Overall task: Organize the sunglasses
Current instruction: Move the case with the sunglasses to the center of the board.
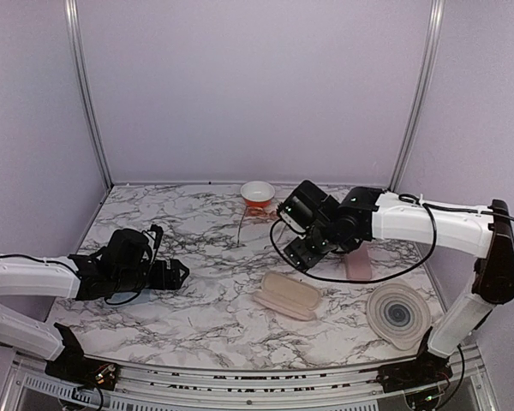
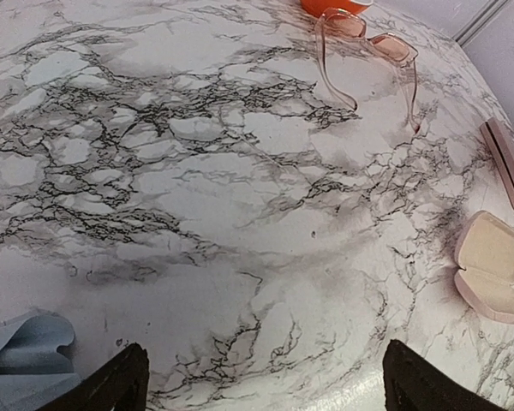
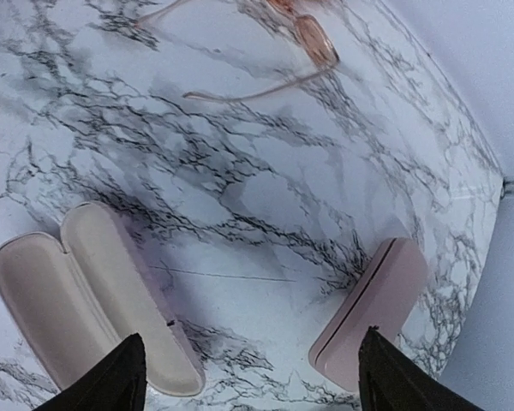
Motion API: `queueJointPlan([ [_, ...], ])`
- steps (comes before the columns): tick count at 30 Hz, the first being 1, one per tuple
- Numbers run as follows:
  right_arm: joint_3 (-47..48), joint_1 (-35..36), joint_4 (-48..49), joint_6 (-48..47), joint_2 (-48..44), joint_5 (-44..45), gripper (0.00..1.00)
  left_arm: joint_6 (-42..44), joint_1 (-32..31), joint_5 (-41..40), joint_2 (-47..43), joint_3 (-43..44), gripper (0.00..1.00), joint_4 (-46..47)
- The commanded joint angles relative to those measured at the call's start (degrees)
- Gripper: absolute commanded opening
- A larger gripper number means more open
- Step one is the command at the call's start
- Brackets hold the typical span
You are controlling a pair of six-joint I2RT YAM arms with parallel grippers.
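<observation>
The thin wire-framed sunglasses (image 2: 392, 49) with orange-brown lenses lie unfolded on the marble table (image 1: 197, 317), far centre, just beside the white bowl (image 1: 257, 193) with an orange exterior. We judge nothing stowed yet: the open pink oblong case (image 3: 86, 291) sits empty, nearer. The left gripper (image 2: 265, 372) and right gripper (image 3: 250, 364) both stand spread, holding nothing. Bare marble separates glasses from case; the back wall (image 1: 257, 86) crowds the bowl.

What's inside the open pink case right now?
Nothing: both halves of the open pink case show bare pale lining. The other pink case is shut, its inside hidden.
</observation>
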Motion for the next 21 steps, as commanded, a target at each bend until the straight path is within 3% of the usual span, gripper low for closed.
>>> queueJointPlan([
  [1, -5.93, -11.2, 0.65, 9.24, -5.59, -1.24, 0.82, 0.07, 0.4, 1.11, 0.82, 1.81, 0.96, 0.46],
  [6, -11.97, -24.06, 2.66, 13.29, -8.63, -5.39, 0.88, 0.29, 0.35, 1.63, 1.87, 2.4, 0.96, 0.29],
  [12, -14.31, -37.81, 7.45, 13.6, -6.39, -9.01, 0.87, 0.39, 0.32, 1.86, 1.81, 2.31, 0.96, 0.46],
  [16, -13.94, -42.98, 10.76, 12.91, -1.39, -16.19, 0.86, 0.42, 0.42, 1.85, 1.81, 2.27, 0.95, 0.48],
  [21, -15.3, -44.34, 14.58, 12.07, 2.73, -20.03, 0.79, 0.75, 0.42, 2.82, 1.41, 2.01, 0.93, 0.73],
])
